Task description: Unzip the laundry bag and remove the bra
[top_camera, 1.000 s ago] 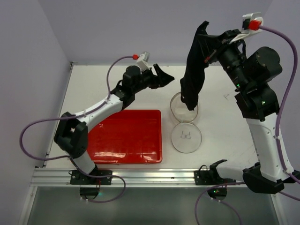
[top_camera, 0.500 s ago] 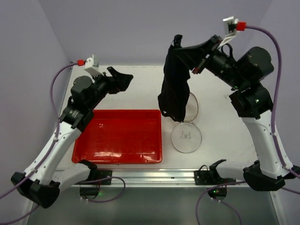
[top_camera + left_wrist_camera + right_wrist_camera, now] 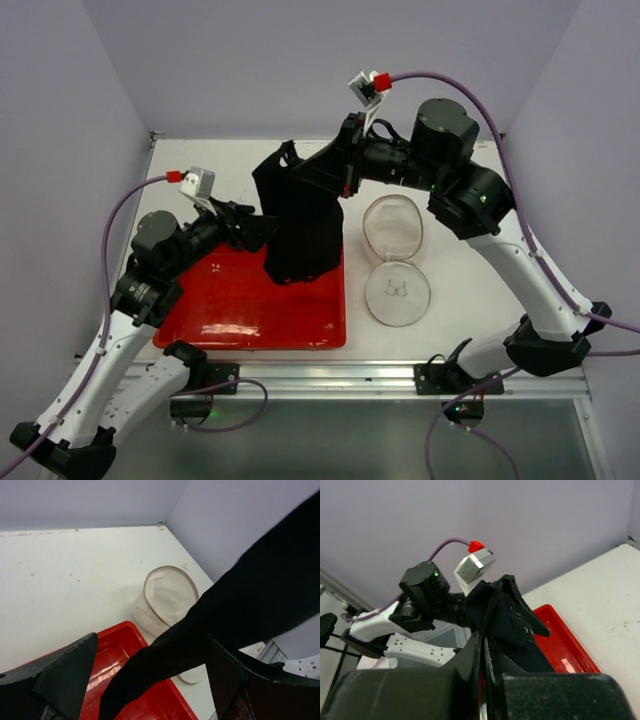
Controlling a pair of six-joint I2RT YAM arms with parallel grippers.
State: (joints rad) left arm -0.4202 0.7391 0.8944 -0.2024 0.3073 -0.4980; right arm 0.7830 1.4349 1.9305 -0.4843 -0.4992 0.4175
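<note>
My right gripper (image 3: 322,172) is shut on the black bra (image 3: 300,222), which hangs from it above the right end of the red tray (image 3: 240,305); its lower edge is well above the tray floor. The bra also shows in the left wrist view (image 3: 210,625) and the right wrist view (image 3: 520,625). The laundry bag (image 3: 393,230), a whitish mesh pouch, lies open on the table right of the tray, its round lid (image 3: 398,292) in front of it. My left gripper (image 3: 255,228) is open and empty, just left of the hanging bra.
The red tray takes up the front left of the table. The bag is seen beyond the tray corner in the left wrist view (image 3: 167,600). Walls close the table at the back and both sides.
My right gripper has carried the bra left from above the bag to over the red tray and lowered it. My left arm has drawn back toward the tray's left, gripper still open.
</note>
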